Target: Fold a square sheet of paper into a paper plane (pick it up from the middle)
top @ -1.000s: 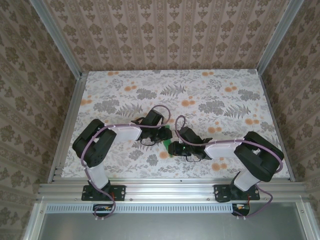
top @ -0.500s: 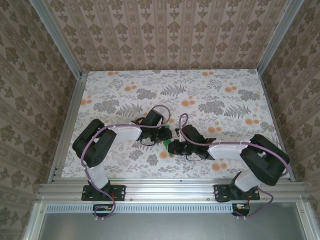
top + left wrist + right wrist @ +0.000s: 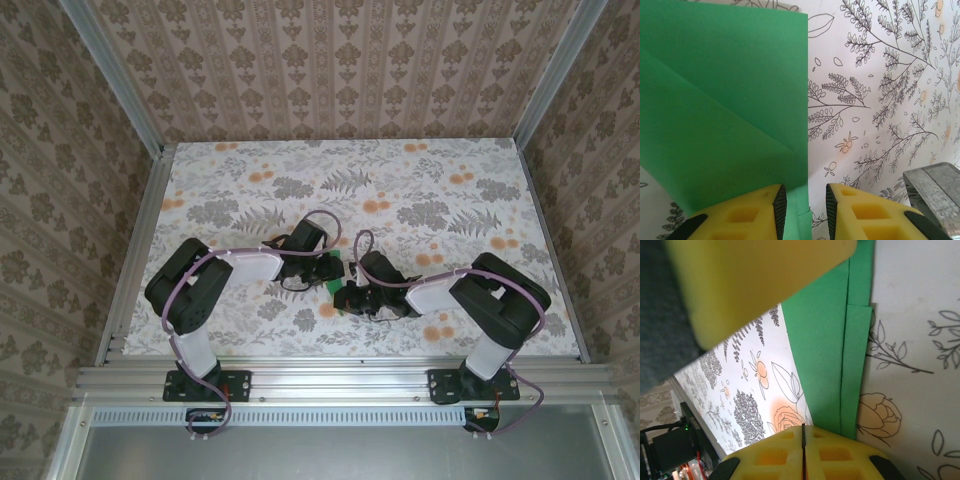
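Observation:
The bright-green paper (image 3: 335,287) lies flat on the table between the two grippers, folded with a diagonal crease (image 3: 725,110) and layered straight edges (image 3: 830,355). My left gripper (image 3: 328,268) is open low over the paper. One yellow finger (image 3: 740,215) rests over the sheet, and the paper's right edge runs through the gap (image 3: 802,212). My right gripper (image 3: 345,297) is shut, its fingers closed pad to pad (image 3: 803,440). The paper passes beneath its right finger, not between the pads. A yellow finger of the left gripper (image 3: 755,280) looms at the top of the right wrist view.
The floral tablecloth (image 3: 400,200) covers the table, bounded by aluminium rails (image 3: 130,260) and patterned walls. A grey metal part (image 3: 935,195) sits at the lower right of the left wrist view. Open tabletop lies behind both grippers.
The right arm's elbow has swung inward to the left, and its gripper has edged slightly left towards the paper. The left arm has stayed put.

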Motion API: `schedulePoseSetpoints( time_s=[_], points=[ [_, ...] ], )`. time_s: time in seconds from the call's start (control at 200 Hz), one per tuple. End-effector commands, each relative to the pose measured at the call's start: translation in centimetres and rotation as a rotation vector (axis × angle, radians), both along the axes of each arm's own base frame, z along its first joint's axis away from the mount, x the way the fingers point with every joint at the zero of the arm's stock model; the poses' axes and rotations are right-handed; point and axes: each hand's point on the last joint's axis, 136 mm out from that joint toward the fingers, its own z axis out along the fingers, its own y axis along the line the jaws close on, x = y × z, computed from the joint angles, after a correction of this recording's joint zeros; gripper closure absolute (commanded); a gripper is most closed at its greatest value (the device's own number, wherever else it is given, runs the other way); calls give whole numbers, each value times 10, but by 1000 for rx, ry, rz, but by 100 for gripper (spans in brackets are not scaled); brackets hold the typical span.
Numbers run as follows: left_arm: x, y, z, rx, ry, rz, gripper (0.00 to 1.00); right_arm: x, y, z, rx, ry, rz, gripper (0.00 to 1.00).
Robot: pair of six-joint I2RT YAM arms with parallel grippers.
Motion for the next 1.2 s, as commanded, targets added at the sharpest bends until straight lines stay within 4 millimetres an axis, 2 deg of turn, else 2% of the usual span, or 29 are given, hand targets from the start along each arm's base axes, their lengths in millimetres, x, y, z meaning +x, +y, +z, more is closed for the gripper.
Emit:
schedulePoseSetpoints(
  time_s=[0.0,0.08,0.17,0.38,0.54,0.73,1.005,1.075,1.195],
  points=[
    [-8,14,-11,56,29,-2,69,-18,-17,-29,-76,96,-18,92],
    [-8,17,-12,64,31,4,69,-24,-27,-36,-125,112,-22,92],
    [-8,18,-14,69,35,9,69,-30,-33,-35,-148,117,-11,92],
    [-6,21,-15,78,37,17,69,-42,-30,-22,-135,108,42,92],
    [-6,22,-15,79,37,20,69,-55,-32,-27,-161,138,73,92],
    [-7,22,-15,78,38,20,69,-67,-45,-33,-183,163,62,92],
    [-7,20,-14,72,40,18,69,-82,-55,-26,-195,170,92,92],
    [-7,19,-14,65,40,13,69,-78,-55,-20,-193,143,80,92],
    [-6,15,-10,47,37,9,69,-55,-39,9,-128,45,50,92]
  ],
)
